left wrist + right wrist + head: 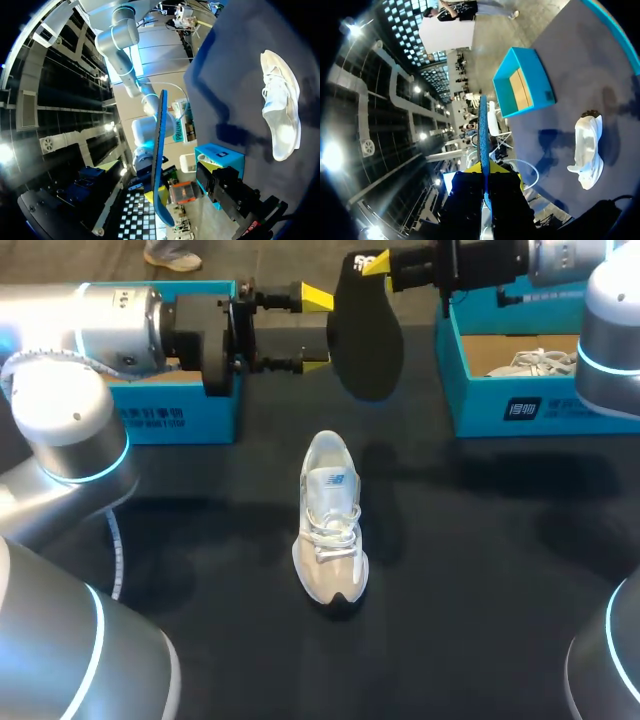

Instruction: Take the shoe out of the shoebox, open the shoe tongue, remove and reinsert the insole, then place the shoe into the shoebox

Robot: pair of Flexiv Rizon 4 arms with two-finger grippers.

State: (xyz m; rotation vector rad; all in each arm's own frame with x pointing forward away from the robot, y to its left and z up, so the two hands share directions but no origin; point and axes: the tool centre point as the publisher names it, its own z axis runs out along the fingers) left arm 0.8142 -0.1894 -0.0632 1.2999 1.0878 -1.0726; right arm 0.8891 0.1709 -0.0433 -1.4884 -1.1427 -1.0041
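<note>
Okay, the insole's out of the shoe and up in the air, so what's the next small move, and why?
Probably ease the left gripper forward onto the insole. The right gripper pinches its upper end and holds it above the table, while the left fingers stand open just beside its edge. A second grip would likely steady it before it goes back into the shoe.

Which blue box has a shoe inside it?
The blue cardboard shoebox on the robot's right: a white laced shoe lies inside. The left blue shoebox shows only its bare brown floor.
</note>
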